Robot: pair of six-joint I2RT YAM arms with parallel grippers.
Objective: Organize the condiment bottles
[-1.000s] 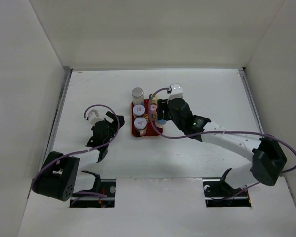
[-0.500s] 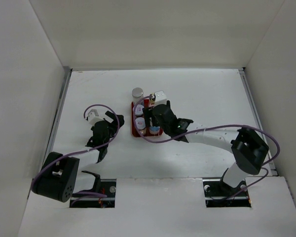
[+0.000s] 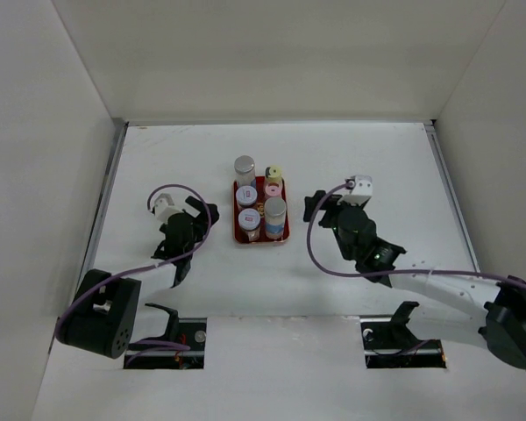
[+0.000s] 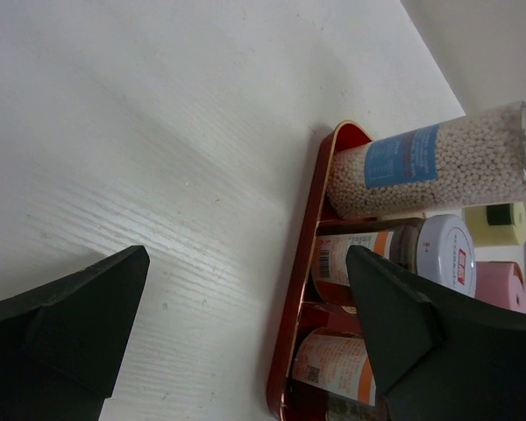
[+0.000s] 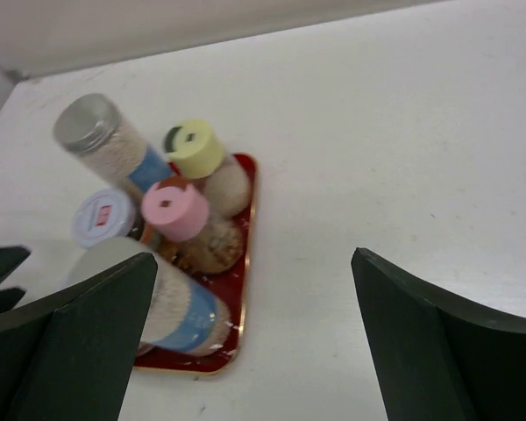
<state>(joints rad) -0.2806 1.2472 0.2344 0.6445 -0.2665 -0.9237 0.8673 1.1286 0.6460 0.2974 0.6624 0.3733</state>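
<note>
Six condiment bottles stand in the red tray [image 3: 261, 241]: silver cap [image 3: 245, 166], yellow cap [image 3: 273, 173], pink cap [image 3: 273, 189], two white caps with red marks [image 3: 246, 196] [image 3: 249, 218], and grey cap with a blue band [image 3: 275, 210]. My right gripper [image 3: 310, 208] is open and empty, just right of the tray; its wrist view shows the blue-banded bottle [image 5: 171, 311] at the tray's near corner. My left gripper [image 3: 206, 210] is open and empty, left of the tray, facing the tray rim [image 4: 298, 298].
White walls close in the white table on the left, back and right. The tray stands mid-table. The arm bases and purple cables are at the near edge.
My right gripper has let go of the grey-capped, blue-banded bottle in the tray, opened wide and pulled back to the right. The left arm has not moved.
</note>
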